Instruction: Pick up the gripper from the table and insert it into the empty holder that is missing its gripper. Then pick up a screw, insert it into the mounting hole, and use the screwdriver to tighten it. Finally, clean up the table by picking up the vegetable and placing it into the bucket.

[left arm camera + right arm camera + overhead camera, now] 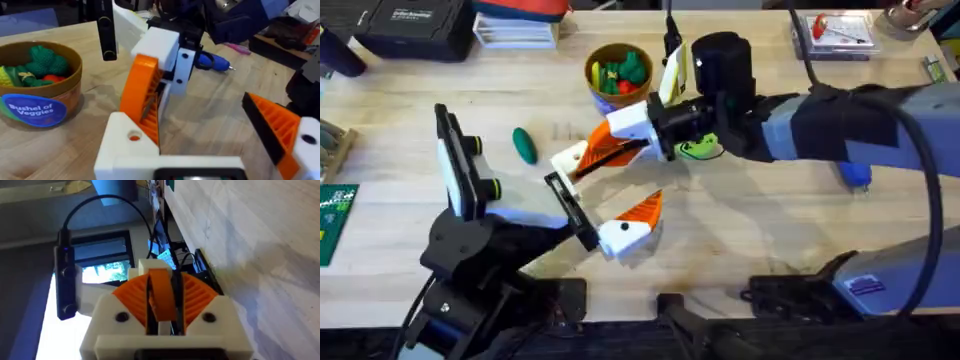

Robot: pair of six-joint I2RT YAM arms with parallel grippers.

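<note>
Overhead, left to right: left gripper sits mid-table with fingers spread apart, nothing between them, one holder at its far finger. Vegetable lies on the table just left of it. Right gripper reaches across, clamped together on the loose orange gripper, which touches that holder. Bucket of toys stands behind, screwdriver partly hidden under the right arm. Left wrist view adds the bucket's blue label and the screwdriver's thin tip.
</note>
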